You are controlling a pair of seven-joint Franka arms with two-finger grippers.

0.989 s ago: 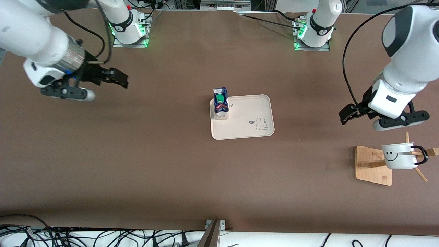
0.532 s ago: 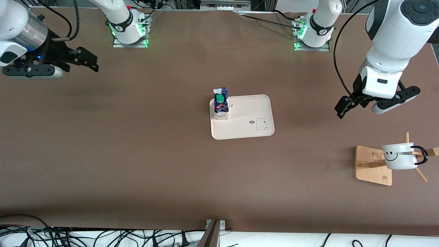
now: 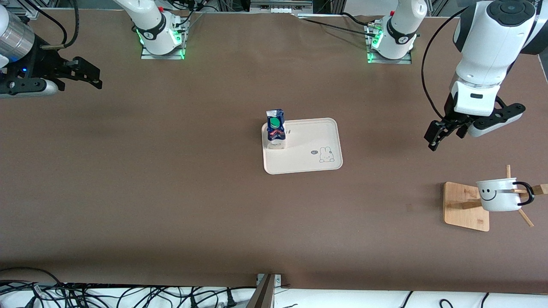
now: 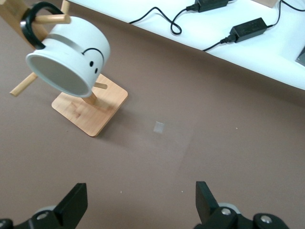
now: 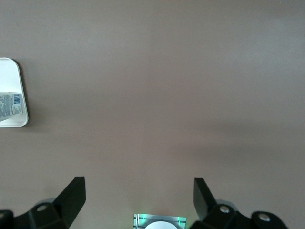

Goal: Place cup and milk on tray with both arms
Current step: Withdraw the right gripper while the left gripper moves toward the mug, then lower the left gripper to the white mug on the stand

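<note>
The milk (image 3: 275, 128) stands upright on the tray (image 3: 312, 149), at the tray's corner toward the right arm's end. The cup (image 3: 496, 194) hangs by its handle on a peg of the bamboo stand (image 3: 466, 207), at the left arm's end. My left gripper (image 3: 445, 132) is open and empty over bare table, between tray and stand. In the left wrist view the cup (image 4: 66, 57) and stand base (image 4: 90, 107) lie ahead of the gripper (image 4: 141, 205). My right gripper (image 3: 94, 75) is open and empty over bare table at the right arm's end. The right wrist view shows its gripper (image 5: 138, 200), a tray corner (image 5: 19, 90) and the milk (image 5: 9, 107).
The two arm bases (image 3: 160, 38) (image 3: 389, 40) stand at the table's edge farthest from the front camera. Cables (image 3: 85, 295) lie along the edge nearest that camera. Power adapters (image 4: 248, 28) lie there too, on white.
My right gripper has drawn away from the tray toward the right arm's end of the table and its base. My left arm has sunk a little and turned; its gripper has shifted little. Milk and cup have not moved.
</note>
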